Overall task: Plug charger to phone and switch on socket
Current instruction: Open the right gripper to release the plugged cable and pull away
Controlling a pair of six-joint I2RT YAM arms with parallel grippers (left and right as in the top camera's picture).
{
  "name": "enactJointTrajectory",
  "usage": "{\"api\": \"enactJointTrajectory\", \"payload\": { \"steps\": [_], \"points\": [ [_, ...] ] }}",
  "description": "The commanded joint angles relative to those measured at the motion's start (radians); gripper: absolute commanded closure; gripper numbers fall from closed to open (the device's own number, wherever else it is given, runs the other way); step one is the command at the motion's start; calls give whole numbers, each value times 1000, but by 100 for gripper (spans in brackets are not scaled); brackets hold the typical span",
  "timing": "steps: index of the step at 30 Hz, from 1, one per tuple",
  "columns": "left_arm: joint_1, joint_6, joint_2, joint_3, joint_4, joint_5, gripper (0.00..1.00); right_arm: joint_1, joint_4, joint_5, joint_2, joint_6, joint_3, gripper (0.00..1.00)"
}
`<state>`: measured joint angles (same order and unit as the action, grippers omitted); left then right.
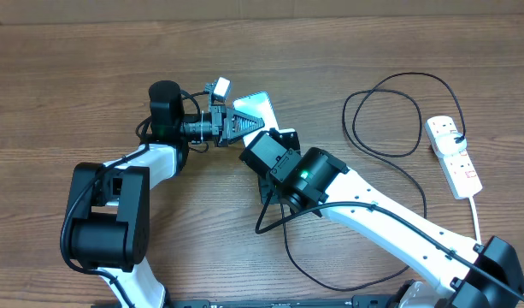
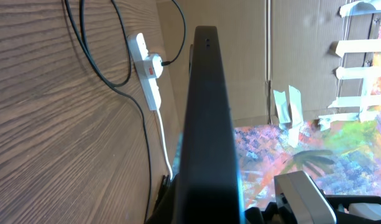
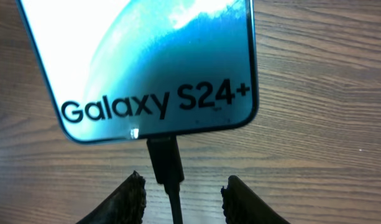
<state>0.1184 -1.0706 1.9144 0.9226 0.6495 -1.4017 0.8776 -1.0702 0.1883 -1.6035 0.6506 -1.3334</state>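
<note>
- The phone [image 3: 146, 62] is pinched by the left gripper [image 1: 244, 120] near the middle of the table [image 1: 73, 68] — jaws pressed together on it.
- The charger [image 3: 164, 158] tip is seated in the phone's edge below the "Galaxy S24+" text.
- The right gripper [image 3: 185, 180] is spread — one finger each side of the cable, neither touching it.
- The socket [image 1: 454, 156] is seen well apart, at the table's right edge, reached by the black cable.

Black lettering "Galaxy S24+", on the phone [image 3: 146, 56] screen, near its plugged edge
</note>
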Motion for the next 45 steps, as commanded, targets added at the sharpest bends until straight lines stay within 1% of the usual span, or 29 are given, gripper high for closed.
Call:
{"api": "enactJointTrajectory", "payload": {
  "steps": [1,3,6,8,11,14,18,21,24,26,30,32,33,35,37,39,41,43,44,45],
  "points": [
    [6,-8,-9,7,2,-21,96,-4,11,21,4,4,21,67],
    [6,-7,-9,7,2,-21,96,-3,14,19,0,4,25,77],
    [6,-7,-9,7,2,-21,96,-3,24,17,0,4,25,87],
    [6,-6,-9,7,2,-24,96,-3,39,17,0,4,25,96],
    [8,20,-9,7,2,-46,96,-4,81,17,0,-5,25,96],
    [18,63,-9,7,2,-82,96,-4,138,16,-1,-50,25,96],
    [43,82,-9,7,5,-89,96,-10,214,16,-1,-103,24,96],
    [50,107,-9,6,5,-115,96,-38,229,12,-1,-102,20,96],
    [50,106,-9,4,5,-117,95,-78,237,-20,-1,-109,11,96],
    [50,106,-9,2,5,-118,96,-103,243,-53,0,-142,3,96],
    [50,107,-9,-6,5,-118,96,-129,244,-64,0,-143,-5,96],
    [50,105,-9,-6,5,-118,96,-129,213,-126,0,-143,-5,96],
    [50,105,-9,-6,5,-117,96,-129,194,-147,0,-143,-5,91],
    [50,105,-9,-6,5,-103,96,-129,146,-192,0,-143,-8,78],
    [50,92,-9,-6,5,-74,96,-129,98,-231,0,-143,-20,70],
    [50,69,-9,-6,5,-34,96,-129,63,-243,1,-143,-46,58],
    [52,31,-9,-6,6,18,96,-133,27,-241,6,-143,-95,48],
    [59,-20,-9,-6,6,79,96,-142,-18,-235,13,-143,-158,35],
    [66,-36,-11,-6,13,107,96,-148,-50,-231,18,-143,-198,30],
    [77,-49,-14,-5,30,134,95,-156,-89,-224,22,-143,-240,27]
  ]
}}
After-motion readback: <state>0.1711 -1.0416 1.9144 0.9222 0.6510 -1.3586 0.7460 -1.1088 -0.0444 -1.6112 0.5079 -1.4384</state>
